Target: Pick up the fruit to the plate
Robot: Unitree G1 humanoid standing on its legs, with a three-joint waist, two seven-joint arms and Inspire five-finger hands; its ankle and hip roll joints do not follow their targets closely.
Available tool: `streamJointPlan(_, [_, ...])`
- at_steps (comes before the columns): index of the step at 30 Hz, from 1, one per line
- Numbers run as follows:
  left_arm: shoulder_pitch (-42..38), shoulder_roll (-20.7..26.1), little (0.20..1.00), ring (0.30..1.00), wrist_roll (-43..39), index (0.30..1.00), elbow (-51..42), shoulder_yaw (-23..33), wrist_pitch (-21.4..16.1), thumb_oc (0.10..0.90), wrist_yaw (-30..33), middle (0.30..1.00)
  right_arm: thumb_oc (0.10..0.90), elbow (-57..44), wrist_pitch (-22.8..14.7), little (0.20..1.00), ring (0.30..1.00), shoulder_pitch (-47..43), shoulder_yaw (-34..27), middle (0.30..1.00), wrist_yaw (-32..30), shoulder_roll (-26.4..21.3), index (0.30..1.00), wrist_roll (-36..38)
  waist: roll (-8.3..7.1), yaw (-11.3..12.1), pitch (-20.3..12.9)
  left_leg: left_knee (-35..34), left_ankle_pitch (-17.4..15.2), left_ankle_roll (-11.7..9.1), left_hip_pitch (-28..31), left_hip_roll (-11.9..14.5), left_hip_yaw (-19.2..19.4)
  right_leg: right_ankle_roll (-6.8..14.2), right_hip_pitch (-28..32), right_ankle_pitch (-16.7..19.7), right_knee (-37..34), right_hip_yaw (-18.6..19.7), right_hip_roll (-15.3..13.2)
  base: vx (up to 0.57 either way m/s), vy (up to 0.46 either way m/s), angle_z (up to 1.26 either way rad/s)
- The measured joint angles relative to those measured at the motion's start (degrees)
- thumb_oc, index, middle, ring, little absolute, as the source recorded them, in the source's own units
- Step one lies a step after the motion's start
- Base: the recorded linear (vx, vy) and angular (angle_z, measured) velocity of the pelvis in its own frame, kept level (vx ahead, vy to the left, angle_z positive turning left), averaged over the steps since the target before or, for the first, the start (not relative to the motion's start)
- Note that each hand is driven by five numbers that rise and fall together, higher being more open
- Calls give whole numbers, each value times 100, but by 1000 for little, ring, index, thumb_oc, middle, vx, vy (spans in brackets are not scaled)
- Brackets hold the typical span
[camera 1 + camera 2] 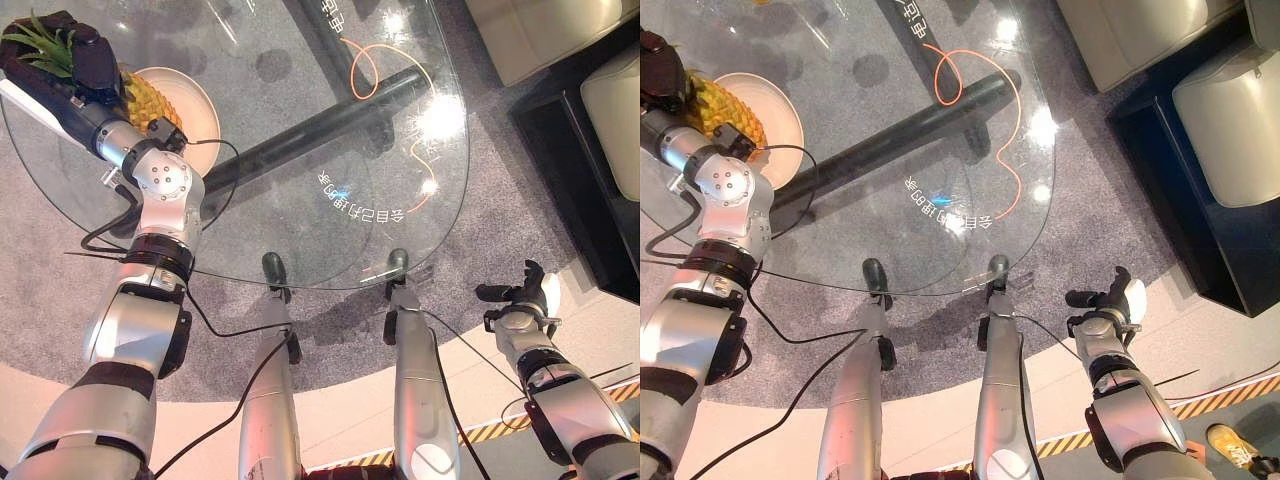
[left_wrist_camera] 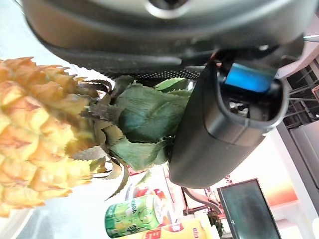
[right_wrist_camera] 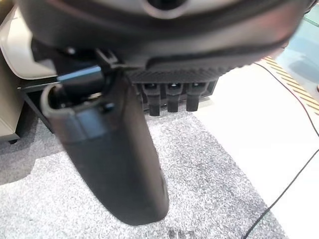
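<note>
- Over the far left edge of the round glass table (image 1: 300,240): left hand (image 1: 75,55) is on the pineapple (image 1: 140,100), at its leafy crown end.
- Left wrist view: thumb (image 2: 224,129) presses against the green crown leaves (image 2: 142,124); the fingers lie out of sight behind the leaves, so the hand looks clamped on the crown, though full finger wrap can't be confirmed.
- Pineapple's yellow body extends from the hand toward the robot and lies over the cream plate (image 1: 200,105); can't tell whether it rests on the plate or hangs just above it.
- Plate sits on the glass, directly under and just beside the left hand, near the table rim.
- Green drink can (image 2: 132,224) and other packaged items show past the crown in the left wrist view, beyond the hand.
- Right hand (image 1: 520,295) hangs off the table, well apart from the fruit, above the grey carpet (image 3: 209,199) near the pale floor edge.
- Right wrist view: thumb (image 3: 114,159) sticks out straight, fingers partly bent and relaxed, holding nothing.
- Dark cabinet (image 1: 590,190) with a beige cushion stands beyond the right hand.
</note>
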Motion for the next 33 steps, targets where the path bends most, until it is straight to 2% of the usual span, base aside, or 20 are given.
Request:
streamJointPlan(27, [-397,66,200,300,0,300,373,-210,-20,100,-278,300,800,-57,-11,900,900,-170,95,900,-2,47,900,-218,-80,-85,-4,82,-7,-17,-245,59,-1,-45,-196,32,-30,9,69,0,1,0])
streamJointPlan(28, [-399,86,307,392,0,392,373,-210,-26,207,-277,392,800,-58,-14,900,900,-171,95,900,-3,47,900,-218,-81,-84,-4,81,-7,-17,-256,60,-2,-45,-208,33,-30,9,71,0,0,0])
streamJointPlan(29, [-408,100,367,444,0,444,373,-210,-28,267,-277,444,800,-58,-14,900,900,-171,95,900,-3,48,900,-218,-82,-84,-4,81,-7,-18,-263,60,-2,-45,-215,33,-31,9,72,0,0,0])
streamJointPlan(30, [-416,105,367,444,0,444,373,-211,-28,267,-277,444,800,-58,-14,900,900,-171,95,900,-3,49,900,-218,-82,-83,-4,81,-7,-17,-271,60,-3,-46,-223,33,-30,9,71,0,0,0])
streamJointPlan(31, [-457,118,488,547,3,547,374,-212,-28,388,-277,547,800,-60,-19,900,900,-173,95,900,-3,49,900,-219,-84,-82,-4,81,-7,-17,-291,60,-4,-46,-241,33,-31,7,71,0,0,0])
streamJointPlan(32, [-493,120,535,587,3,587,378,-212,-28,435,-277,587,800,-60,-19,900,900,-172,95,900,-3,49,900,-219,-85,-78,-3,82,-7,-17,-305,60,-5,-46,-253,33,-31,5,71,0,0,0])
streamJointPlan(33, [-527,121,680,712,3,712,388,-213,-28,580,-277,712,800,-60,-20,900,900,-172,96,900,-3,53,900,-219,-87,-78,-2,83,-7,-17,-313,60,-7,-46,-257,33,-31,3,71,0,0,0])
